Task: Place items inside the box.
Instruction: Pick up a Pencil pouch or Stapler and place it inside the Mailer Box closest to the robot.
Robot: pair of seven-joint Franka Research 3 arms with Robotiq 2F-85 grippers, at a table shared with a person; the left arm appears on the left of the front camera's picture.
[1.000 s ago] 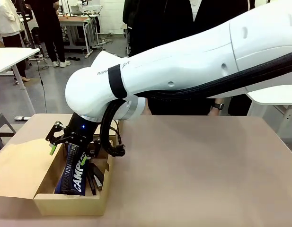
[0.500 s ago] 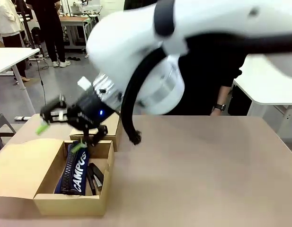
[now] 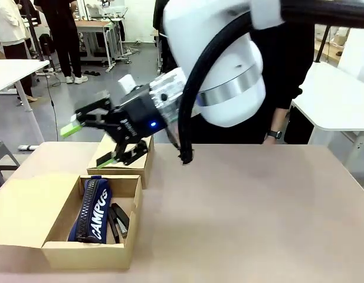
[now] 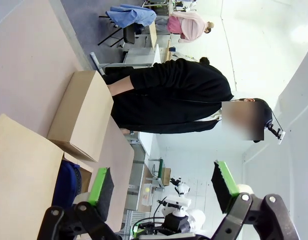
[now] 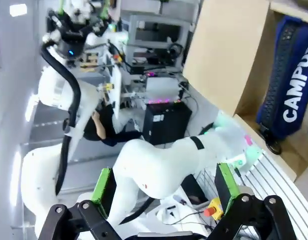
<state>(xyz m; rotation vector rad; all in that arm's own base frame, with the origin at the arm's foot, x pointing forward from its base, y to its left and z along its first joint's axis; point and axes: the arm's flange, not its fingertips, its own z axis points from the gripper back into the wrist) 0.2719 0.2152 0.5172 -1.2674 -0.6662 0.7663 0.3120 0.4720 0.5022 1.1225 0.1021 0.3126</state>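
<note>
Pouch [image 3: 92, 210] lengthwise along box [image 3: 87, 254]

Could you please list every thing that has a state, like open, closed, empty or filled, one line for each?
box: open, flap lid folded out flat to the left, items inside.
navy blue zip pouch: lying inside the box, zipper shut.
black stapler: lying in the box beside the pouch.
smaller carton: closed.
right pincer: open, empty, above the cartons.
left pincer: open, empty.
</note>
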